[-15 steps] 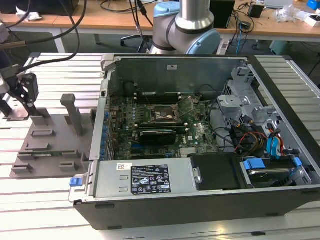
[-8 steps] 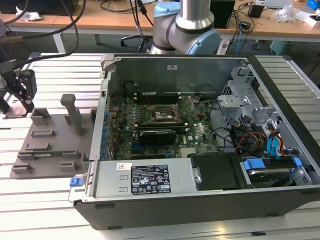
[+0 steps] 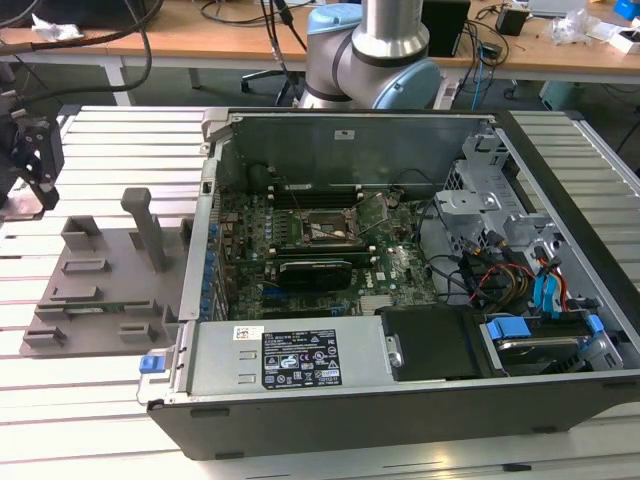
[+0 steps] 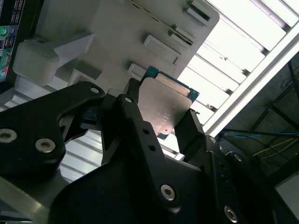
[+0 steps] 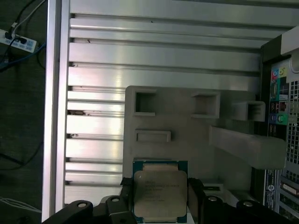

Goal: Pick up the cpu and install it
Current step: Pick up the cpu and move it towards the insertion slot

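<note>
The cpu (image 4: pixel 164 106), a flat square chip with a silvery metal top and a green rim, sits between my gripper's (image 4: pixel 162 108) two black fingers. The first wrist view also shows the cpu (image 5: pixel 160 193) clamped on two opposite edges by the gripper (image 5: pixel 160 196), with the grey fixture plate (image 5: pixel 187 126) behind it. In the exterior view the gripper (image 3: pixel 38 185) hangs at the far left, over the left end of the fixture plate (image 3: pixel 100 290). The black motherboard socket frame (image 3: pixel 325 232) lies inside the open computer case, well off to the exterior view's right.
The open computer case (image 3: pixel 400 400) stands at centre right, with cables (image 3: pixel 500 280) and a drive bay with blue tabs (image 3: pixel 510 330) inside. A tall grey post (image 3: pixel 145 225) rises from the fixture plate. The arm's base (image 3: pixel 375 50) stands behind the case. The table (image 3: pixel 110 130) is slatted aluminium.
</note>
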`<action>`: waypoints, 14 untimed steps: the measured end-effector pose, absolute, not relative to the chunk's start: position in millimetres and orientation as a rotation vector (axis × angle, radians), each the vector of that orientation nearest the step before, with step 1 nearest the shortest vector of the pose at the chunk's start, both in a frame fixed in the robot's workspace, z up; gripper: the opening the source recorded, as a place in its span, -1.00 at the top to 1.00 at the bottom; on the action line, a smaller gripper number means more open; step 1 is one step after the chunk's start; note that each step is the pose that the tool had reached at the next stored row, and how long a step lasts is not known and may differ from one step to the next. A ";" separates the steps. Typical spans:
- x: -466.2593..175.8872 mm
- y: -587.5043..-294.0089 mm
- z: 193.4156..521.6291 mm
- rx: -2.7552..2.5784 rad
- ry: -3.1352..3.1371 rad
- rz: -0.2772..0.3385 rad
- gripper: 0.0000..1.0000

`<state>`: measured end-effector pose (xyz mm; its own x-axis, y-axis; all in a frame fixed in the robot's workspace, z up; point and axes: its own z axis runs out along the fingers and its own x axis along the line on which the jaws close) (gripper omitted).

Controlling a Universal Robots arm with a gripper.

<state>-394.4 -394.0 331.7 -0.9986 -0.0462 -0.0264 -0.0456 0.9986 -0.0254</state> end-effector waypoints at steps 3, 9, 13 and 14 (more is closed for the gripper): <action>-394.4 -394.0 334.2 -0.071 3.113 -0.039 -0.09; -394.4 -394.0 341.5 -0.071 3.113 -0.039 -0.09; -394.4 -394.0 344.6 -0.071 3.113 -0.039 -0.09; -394.4 -394.0 345.7 -0.071 3.114 -0.039 -0.09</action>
